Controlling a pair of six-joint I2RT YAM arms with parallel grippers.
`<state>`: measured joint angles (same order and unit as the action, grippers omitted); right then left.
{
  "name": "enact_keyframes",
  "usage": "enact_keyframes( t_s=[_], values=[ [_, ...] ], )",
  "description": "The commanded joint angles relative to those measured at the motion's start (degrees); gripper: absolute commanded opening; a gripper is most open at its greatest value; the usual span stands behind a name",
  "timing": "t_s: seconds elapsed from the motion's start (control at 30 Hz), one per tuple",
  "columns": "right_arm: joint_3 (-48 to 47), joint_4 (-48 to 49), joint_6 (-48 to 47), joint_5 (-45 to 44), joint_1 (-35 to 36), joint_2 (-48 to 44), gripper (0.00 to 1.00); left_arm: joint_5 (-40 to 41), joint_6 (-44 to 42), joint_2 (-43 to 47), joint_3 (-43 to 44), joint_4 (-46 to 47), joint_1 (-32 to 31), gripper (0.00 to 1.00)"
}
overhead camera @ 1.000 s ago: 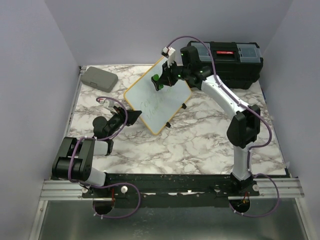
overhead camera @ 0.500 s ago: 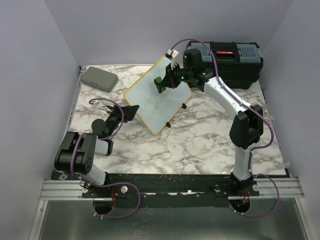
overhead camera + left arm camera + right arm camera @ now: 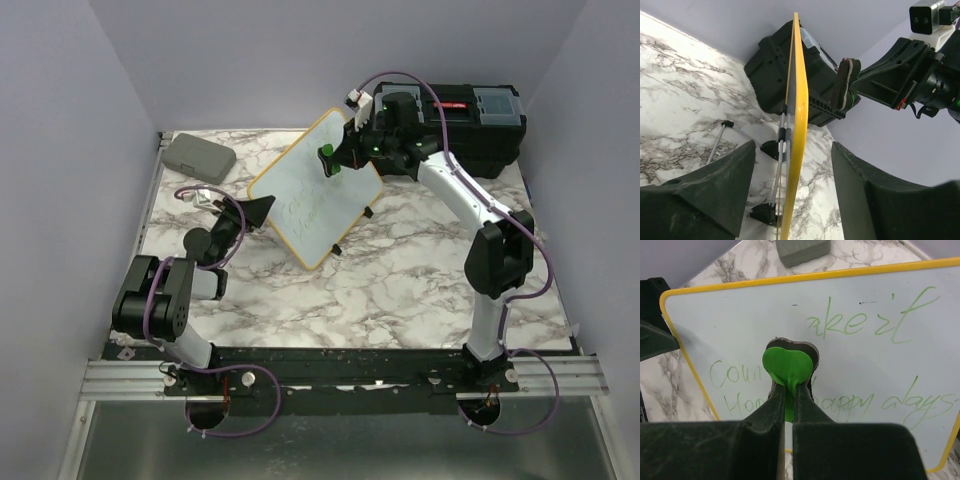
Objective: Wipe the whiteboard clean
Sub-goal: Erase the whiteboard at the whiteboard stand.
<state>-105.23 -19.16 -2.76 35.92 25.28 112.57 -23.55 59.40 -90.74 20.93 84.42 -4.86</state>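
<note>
The whiteboard [image 3: 312, 200] has a yellow frame and green writing, and stands propped at mid-table. It shows edge-on in the left wrist view [image 3: 799, 125] and face-on in the right wrist view [image 3: 875, 365]. My left gripper [image 3: 262, 210] is open. Its fingers [image 3: 705, 190] straddle the board's near-left edge with a gap on each side. My right gripper [image 3: 342, 158] is shut on a green heart-shaped eraser [image 3: 789, 365], held in front of the board's upper part. In the left wrist view the eraser's pad [image 3: 844, 85] stands a little off the board's face.
A black toolbox [image 3: 470, 125] sits at the back right, just behind the board and the right arm. A grey rounded case [image 3: 200, 155] lies at the back left. The board's black feet and thin metal legs [image 3: 781, 145] rest on the marble table [image 3: 400, 280].
My left gripper has opened wider and moved slightly towards the board's edge. My right gripper has carried the eraser slightly to the right along the board. The board has stayed put.
</note>
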Motion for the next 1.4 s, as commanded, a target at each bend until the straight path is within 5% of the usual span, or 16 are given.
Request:
enact_keyframes(
  t_s=[0.0,0.2,0.23,0.27,0.3,0.87,1.37],
  values=[
    [0.48,1.4,0.81,1.83,-0.14,-1.24,0.01,0.76,0.14,-1.19,1.86,6.88,0.27,0.56],
    [0.46,1.4,1.02,2.13,-0.14,-0.92,0.01,-1.77,-0.51,-1.91,4.15,6.85,0.29,0.32],
    [0.46,1.4,1.02,2.13,-0.18,-0.87,0.01,-2.32,-0.58,-2.26,4.42,6.86,0.29,0.25],
    [0.38,1.4,1.01,2.0,-0.16,-0.79,0.01,-2.51,-0.6,-2.44,4.51,6.75,0.29,0.04],
    [0.33,1.33,0.86,1.88,-0.19,-0.71,0.01,-2.47,-0.72,-2.61,4.23,6.85,0.29,0.0],
    [0.49,-0.58,-2.66,1.52,-0.24,-0.51,0.01,-23.8,0.04,-0.58,7.86,-1.26,8.49,0.0],
    [-2.82,1.23,-2.46,-11.82,4.5,4.49,0.01,-24.34,-3.02,2.56,6.51,-6.18,9.09,0.0]
  ],
)
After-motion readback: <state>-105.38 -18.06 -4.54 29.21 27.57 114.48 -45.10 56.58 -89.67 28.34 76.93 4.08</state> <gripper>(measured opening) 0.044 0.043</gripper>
